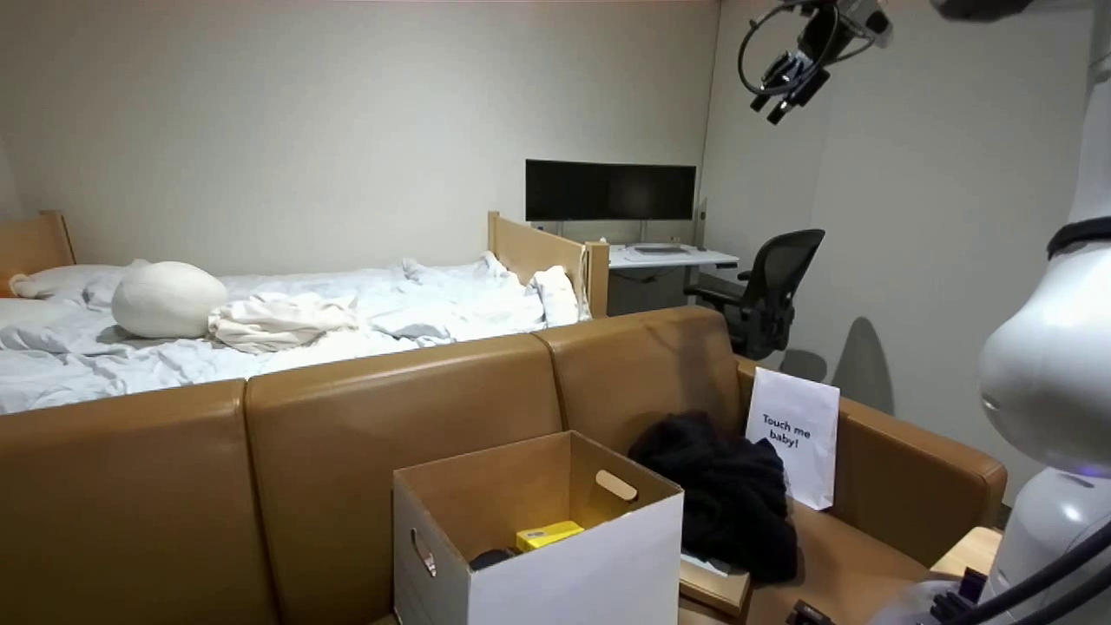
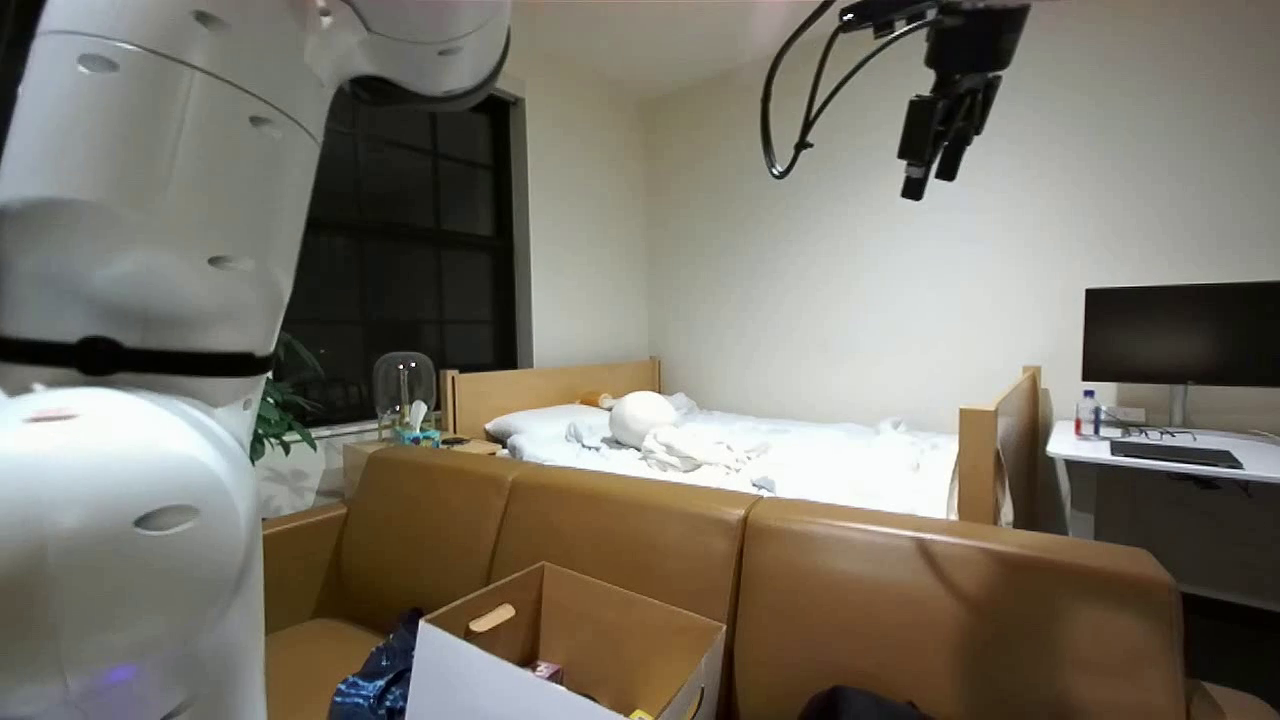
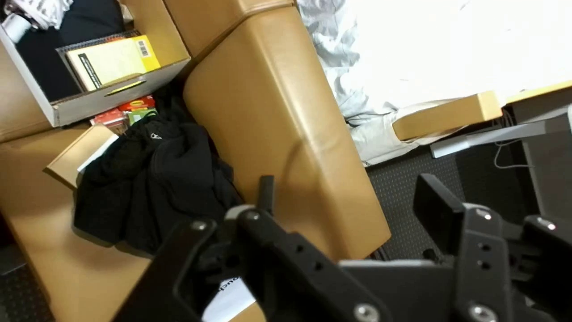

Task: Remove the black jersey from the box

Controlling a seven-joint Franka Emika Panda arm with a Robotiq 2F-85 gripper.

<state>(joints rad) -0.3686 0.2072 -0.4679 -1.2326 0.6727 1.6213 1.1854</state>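
A black jersey [image 1: 725,495] lies crumpled on the sofa seat, outside the box and beside it. It shows whole in the wrist view [image 3: 178,174]; a black bit at the bottom edge of an exterior view [image 2: 860,704] looks like its top. The white cardboard box [image 1: 573,564] stands open on the sofa, also in an exterior view [image 2: 480,680] and the wrist view [image 3: 85,107]. A yellow package [image 3: 111,60] and flat black material [image 3: 91,20] are inside it. My gripper [image 1: 767,109] is open and empty, high above the sofa, also in the wrist view [image 3: 346,190].
The brown sofa backrest [image 1: 408,399] runs behind the box, with a bed [image 1: 417,295] beyond. A paper bag [image 1: 794,434] leans at the armrest. A flat cardboard piece [image 3: 80,152] lies partly under the jersey. Dark blue cloth [image 2: 380,670] lies beside the box. A chair [image 1: 777,286] stands behind.
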